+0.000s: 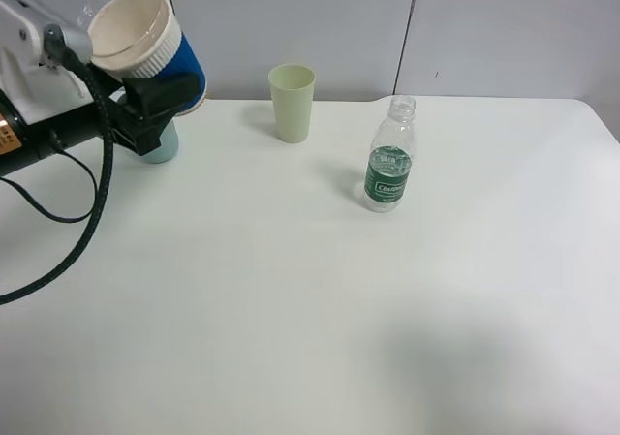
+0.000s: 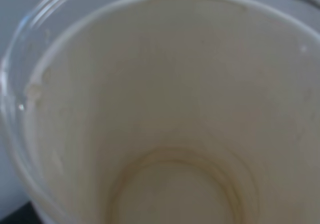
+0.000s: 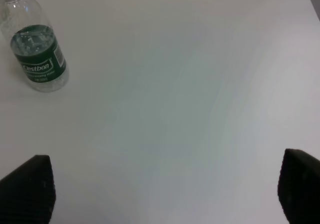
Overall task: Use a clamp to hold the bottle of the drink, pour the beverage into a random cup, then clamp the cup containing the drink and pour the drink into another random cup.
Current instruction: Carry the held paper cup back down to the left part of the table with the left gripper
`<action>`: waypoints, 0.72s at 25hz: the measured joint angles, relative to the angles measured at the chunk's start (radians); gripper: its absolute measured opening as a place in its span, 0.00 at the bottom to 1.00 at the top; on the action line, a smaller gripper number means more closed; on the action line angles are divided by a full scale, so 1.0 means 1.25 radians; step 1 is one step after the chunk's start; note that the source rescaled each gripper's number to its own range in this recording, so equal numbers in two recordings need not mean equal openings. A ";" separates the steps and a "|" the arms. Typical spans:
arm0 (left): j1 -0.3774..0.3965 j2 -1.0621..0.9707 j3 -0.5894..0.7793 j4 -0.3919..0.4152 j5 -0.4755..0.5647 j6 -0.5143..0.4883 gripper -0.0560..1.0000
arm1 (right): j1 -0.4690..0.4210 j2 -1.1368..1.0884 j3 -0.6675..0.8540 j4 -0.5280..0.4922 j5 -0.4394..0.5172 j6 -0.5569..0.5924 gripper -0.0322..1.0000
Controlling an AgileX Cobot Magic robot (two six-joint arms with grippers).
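Note:
My left gripper is shut on a blue paper cup with a white rim and holds it raised and tilted at the far left. Its cream inside fills the left wrist view, and no liquid shows in it. A pale blue cup stands on the table just below it, mostly hidden by the gripper. A light green cup stands upright at the back centre. A clear, uncapped bottle with a green label stands right of centre; it also shows in the right wrist view. My right gripper is open, well short of the bottle.
The white table spreads wide in front of the cups and the bottle. A grey wall stands behind the table. The left arm's black cable hangs over the table's left side.

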 joint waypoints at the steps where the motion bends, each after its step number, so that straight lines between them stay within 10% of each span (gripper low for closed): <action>1: 0.011 0.008 0.003 0.001 0.002 0.000 0.05 | 0.000 0.000 0.000 0.000 0.000 0.000 0.78; 18: 0.034 0.321 0.003 -0.056 -0.106 0.170 0.05 | 0.000 0.000 0.000 0.000 0.000 0.000 0.78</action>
